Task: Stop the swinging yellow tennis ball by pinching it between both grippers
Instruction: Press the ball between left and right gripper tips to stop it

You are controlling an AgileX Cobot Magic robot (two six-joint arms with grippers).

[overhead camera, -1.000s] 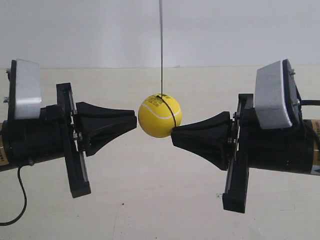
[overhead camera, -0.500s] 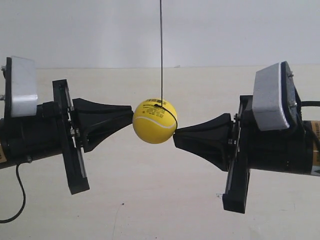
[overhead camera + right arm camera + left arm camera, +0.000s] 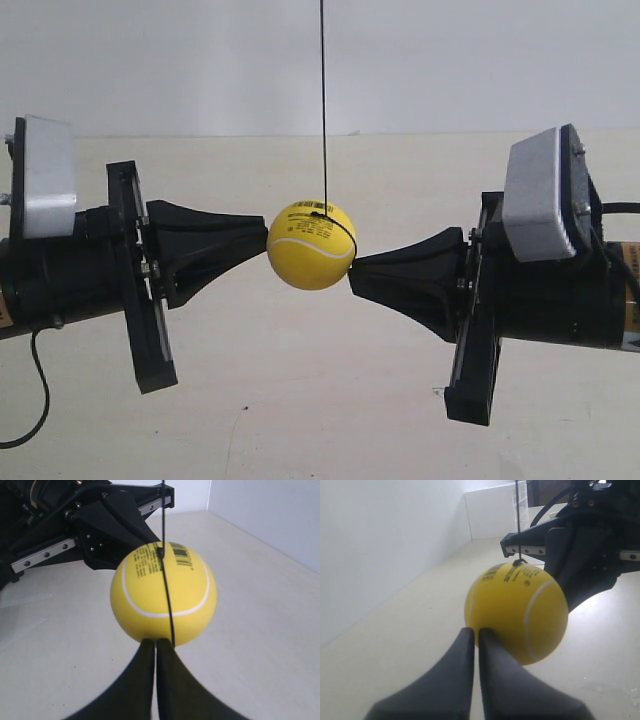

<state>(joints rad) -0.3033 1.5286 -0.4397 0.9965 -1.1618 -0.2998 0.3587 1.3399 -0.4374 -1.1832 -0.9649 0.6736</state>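
Note:
The yellow tennis ball hangs on a thin black string between two black grippers. The shut fingertips of the arm at the exterior view's left touch one side of the ball. Those of the arm at the exterior view's right touch its lower opposite side. In the left wrist view my left gripper is shut, tips against the ball. In the right wrist view my right gripper is shut, tips under the ball beside the string.
A pale tabletop lies below both arms, with a white wall behind. A black cable hangs under the arm at the exterior view's left. The opposite arm's black cross plate stands close behind the ball.
The ball swung toward the exterior view's left and met that side's fingertips. In the last half second it barely shifted and now touches both grippers.

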